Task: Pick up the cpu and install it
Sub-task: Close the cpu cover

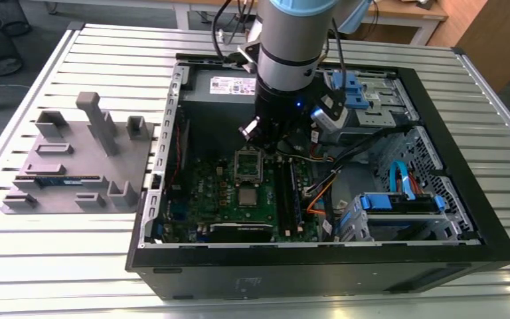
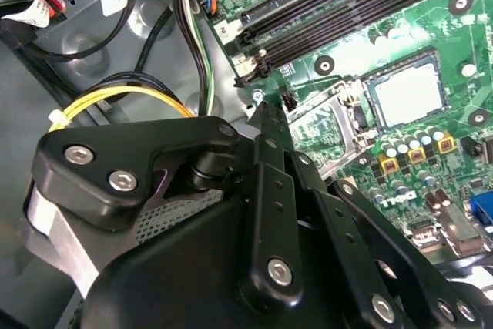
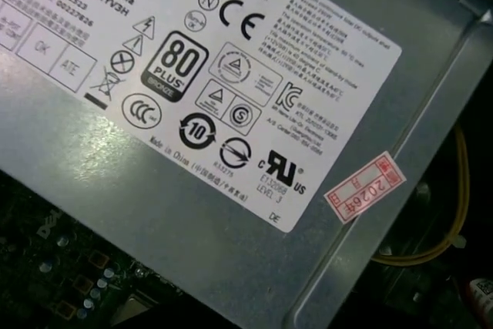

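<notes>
One black jointed gripper (image 1: 270, 136) hangs inside open dark computer case (image 1: 326, 269) | its spread cannot be told, end hidden by own links | small silvery-grey square cpu (image 2: 406, 94) apparently seated on green motherboard (image 2: 362, 45), apart from gripper

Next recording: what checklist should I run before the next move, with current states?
1. cpu lies in the socket on the motherboard: ok.
2. cpu fully seated flat: cannot tell.
3. Socket frame flipped open, off the cpu: ok.
4. Gripper above the motherboard, apart from the cpu: ok.
5. Orange cables clear of the socket: ok.
</notes>
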### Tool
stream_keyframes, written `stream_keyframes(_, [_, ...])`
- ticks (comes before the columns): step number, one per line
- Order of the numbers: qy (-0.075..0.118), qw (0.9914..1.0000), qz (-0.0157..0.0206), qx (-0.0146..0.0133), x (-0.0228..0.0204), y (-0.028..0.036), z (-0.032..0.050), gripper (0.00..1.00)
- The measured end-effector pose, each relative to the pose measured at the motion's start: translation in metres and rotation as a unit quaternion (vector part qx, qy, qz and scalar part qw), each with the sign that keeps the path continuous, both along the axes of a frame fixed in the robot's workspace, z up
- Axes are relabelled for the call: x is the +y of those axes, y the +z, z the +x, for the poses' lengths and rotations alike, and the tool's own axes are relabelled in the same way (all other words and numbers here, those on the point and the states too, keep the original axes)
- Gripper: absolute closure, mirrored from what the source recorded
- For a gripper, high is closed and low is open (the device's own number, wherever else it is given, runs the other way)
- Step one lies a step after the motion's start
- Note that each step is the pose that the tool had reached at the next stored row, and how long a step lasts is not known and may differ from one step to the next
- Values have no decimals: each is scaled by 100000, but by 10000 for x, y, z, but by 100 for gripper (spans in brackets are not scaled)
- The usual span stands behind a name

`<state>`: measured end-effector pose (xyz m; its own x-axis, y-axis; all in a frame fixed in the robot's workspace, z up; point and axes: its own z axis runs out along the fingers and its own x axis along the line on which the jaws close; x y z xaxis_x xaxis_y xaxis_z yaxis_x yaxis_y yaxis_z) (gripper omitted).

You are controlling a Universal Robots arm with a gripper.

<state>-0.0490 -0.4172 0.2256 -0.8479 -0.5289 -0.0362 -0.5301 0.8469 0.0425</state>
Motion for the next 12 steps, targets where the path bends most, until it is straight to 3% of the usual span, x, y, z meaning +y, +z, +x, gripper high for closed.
stream_keyframes(7, [254, 100000, 2, -4, 56, -76, 11, 89])
stream_keyframes(12, [431, 99999, 2, -1, 64, -126, 12, 89])
